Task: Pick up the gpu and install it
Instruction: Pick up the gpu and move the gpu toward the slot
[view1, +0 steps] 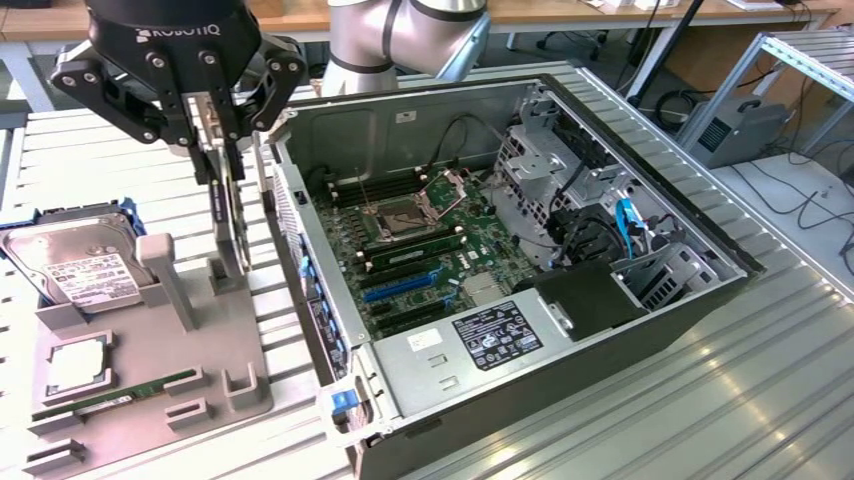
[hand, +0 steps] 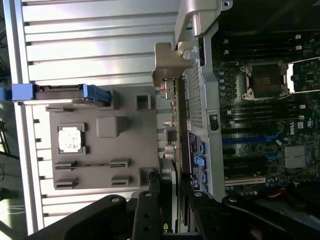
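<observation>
The gpu (view1: 231, 235) hangs edge-on and upright, a thin dark card with a silver end bracket (hand: 168, 65). My gripper (view1: 222, 140) is shut on its upper edge. The card's lower end sits at the grey holder's edge, right beside the open computer case's side wall (view1: 296, 230); I cannot tell whether it still touches the holder. In the wrist view the gpu (hand: 169, 135) runs as a narrow strip between the holder and the case, with my gripper (hand: 167, 195) closed around it. The motherboard (view1: 427, 245) with blue slots (view1: 400, 288) lies inside the case.
The grey holder (view1: 160, 350) carries a hard drive (view1: 80, 270), a processor chip (view1: 78, 365) and a green RAM stick (view1: 114, 398). Drive cages and cables (view1: 587, 220) fill the case's far side. A ribbed metal table (view1: 747, 400) extends around everything.
</observation>
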